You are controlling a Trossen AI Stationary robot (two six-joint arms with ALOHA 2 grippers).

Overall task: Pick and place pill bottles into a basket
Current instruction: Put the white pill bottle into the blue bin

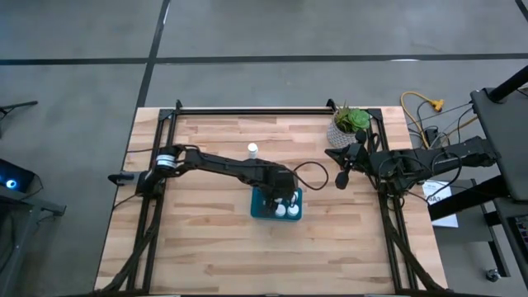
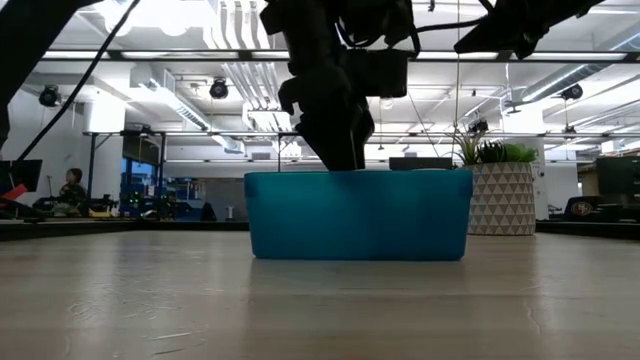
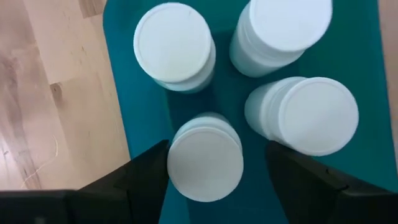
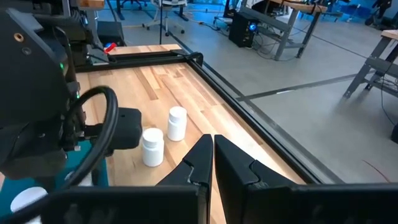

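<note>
We have the left tool (image 3: 205,171) spread astride a pill bottle (image 3: 205,163) standing inside the basket (image 1: 257,206) with three others; lift straight up, touching none. Two bottles (image 4: 177,122) wait on the worktop (image 1: 206,247) beyond the basket. The right tool (image 4: 212,149), pressed together, idles beside the plant pot (image 1: 345,132).

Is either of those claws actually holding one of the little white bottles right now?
No. The left gripper is over the basket, fingers open either side of a pill bottle standing inside, gaps visible. The right gripper is shut, empty.
</note>
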